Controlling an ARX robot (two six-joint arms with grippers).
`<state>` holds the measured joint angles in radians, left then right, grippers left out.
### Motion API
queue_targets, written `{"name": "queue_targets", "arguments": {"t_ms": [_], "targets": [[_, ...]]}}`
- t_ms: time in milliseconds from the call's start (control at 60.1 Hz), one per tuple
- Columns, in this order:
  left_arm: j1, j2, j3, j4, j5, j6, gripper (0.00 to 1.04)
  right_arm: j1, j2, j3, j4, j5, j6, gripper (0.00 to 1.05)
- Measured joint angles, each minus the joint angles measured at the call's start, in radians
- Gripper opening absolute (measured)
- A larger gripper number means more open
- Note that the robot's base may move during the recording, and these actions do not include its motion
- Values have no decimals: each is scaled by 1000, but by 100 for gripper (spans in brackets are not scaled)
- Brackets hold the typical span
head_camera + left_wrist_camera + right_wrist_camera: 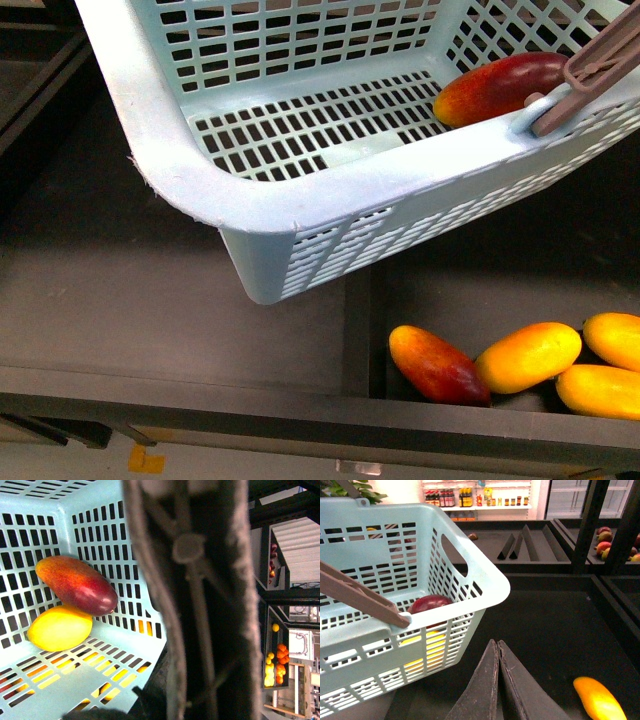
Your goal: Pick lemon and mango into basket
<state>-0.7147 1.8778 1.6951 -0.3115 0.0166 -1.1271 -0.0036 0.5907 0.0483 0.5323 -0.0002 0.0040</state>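
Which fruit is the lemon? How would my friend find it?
Look inside the pale aqua basket. Two fruits lie touching on its slotted floor near a wall. The lemon is the short, rounded, all-yellow one; the mango leaning on it is longer and dark red.

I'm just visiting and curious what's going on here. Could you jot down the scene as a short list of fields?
basket: pale aqua basket with slotted sides, brown handle
mango: red-to-orange mango inside the basket
lemon: yellow lemon inside the basket, touching the mango
right gripper: right gripper shut, empty, outside the basket
left gripper: not identifiable; a blurred dark shape covers the middle of its view
outside the basket: loose fruits on the dark shelf
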Motion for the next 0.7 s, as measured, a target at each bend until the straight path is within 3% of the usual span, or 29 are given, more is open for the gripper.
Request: {"name": "queue_targets", "arguments": {"t_ms": [133,699], "targets": [[0,0,0,0,0,0,4,0,-38,-31,8,2,-1,2],[0,0,0,0,-1,0,4,0,-338,-31,-280,0,-1,2]]}}
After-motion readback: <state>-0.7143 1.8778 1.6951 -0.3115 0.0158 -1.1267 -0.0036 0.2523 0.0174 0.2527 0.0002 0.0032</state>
